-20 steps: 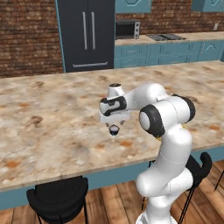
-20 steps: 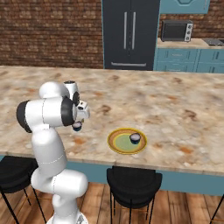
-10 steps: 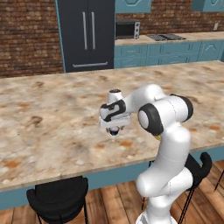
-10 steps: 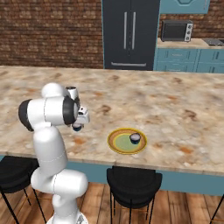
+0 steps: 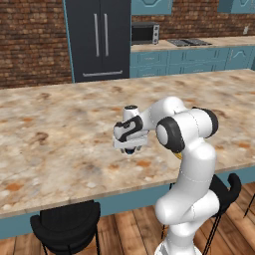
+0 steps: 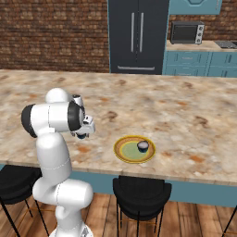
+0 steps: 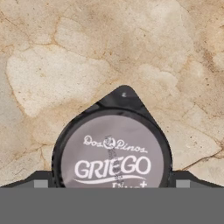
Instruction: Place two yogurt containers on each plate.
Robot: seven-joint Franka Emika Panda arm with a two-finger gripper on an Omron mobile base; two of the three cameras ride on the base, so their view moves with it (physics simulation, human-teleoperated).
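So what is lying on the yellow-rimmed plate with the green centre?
One small dark yogurt cup with a pale top sits on the yellow-rimmed plate, right of centre. The plate surface under the cup is covered.

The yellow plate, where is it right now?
In the right base view, the yellow plate sits on the counter near its front edge, right of the arm, with one yogurt container on it.

Brick wall [image 5: 30, 45], dark fridge [image 5: 99, 40] (teal cabinets [image 5: 199, 60] beside).
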